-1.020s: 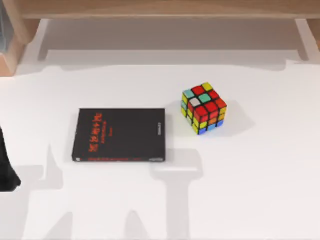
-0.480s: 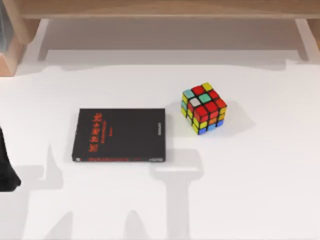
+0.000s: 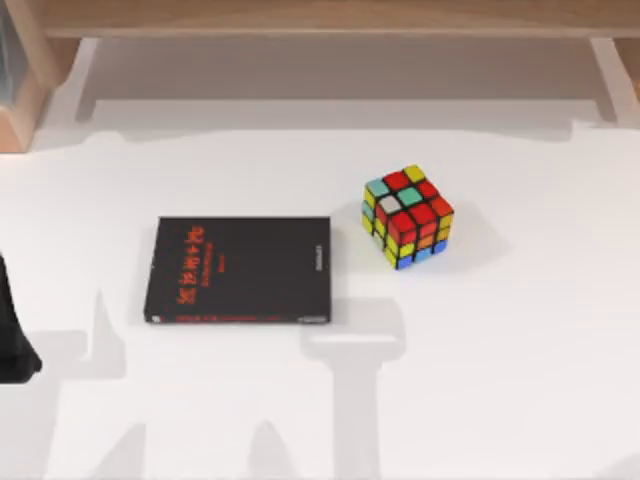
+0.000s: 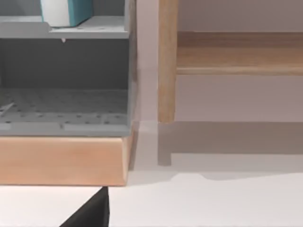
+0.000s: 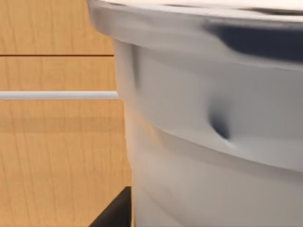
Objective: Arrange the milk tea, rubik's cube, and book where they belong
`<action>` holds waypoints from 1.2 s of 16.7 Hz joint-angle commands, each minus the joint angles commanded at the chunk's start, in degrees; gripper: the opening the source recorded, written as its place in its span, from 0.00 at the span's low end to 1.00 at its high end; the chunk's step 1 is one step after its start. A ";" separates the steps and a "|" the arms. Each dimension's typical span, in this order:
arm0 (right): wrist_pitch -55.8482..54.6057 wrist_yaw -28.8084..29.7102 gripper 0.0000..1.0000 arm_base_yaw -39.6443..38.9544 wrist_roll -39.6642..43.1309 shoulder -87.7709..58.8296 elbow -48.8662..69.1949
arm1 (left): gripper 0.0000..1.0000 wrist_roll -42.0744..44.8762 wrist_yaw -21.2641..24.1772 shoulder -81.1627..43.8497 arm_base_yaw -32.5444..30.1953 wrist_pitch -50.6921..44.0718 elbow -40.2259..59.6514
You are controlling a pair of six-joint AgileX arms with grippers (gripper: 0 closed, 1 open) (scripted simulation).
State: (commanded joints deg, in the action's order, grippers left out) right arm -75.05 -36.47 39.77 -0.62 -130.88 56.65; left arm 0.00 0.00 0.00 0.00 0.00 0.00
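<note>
While the book (image 3: 238,270) lies flat left of centre on the white table (image 3: 520,360), the rubik's cube (image 3: 406,216) stands apart to its right; a dark piece of the left arm (image 3: 14,335) is cut off at the left edge. Left wrist: a grey shelf unit (image 4: 66,85) on a wooden base. Right wrist: a pale cup (image 5: 213,132) looms close before wood panelling, cropped. Neither claw's state can be told.

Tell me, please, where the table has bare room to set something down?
The table is bare right of the rubik's cube, along the near edge below the book, and between both and the wooden shelf. Tightest is the narrow gap between book and cube.
</note>
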 joint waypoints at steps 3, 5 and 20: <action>0.00 0.00 0.15 0.00 0.00 0.00 0.00 | 1.00 0.00 0.00 0.00 0.00 0.00 0.00; 0.00 0.00 0.30 0.00 0.00 0.00 0.00 | 1.00 0.00 0.00 0.00 0.00 0.00 0.00; 0.00 0.00 1.00 0.00 0.00 0.00 0.00 | 1.00 0.00 0.00 0.00 0.00 0.00 0.00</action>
State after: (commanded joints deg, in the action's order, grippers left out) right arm -75.05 -36.47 39.77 -0.62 -130.88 56.65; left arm 0.00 0.00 0.00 0.00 0.00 0.00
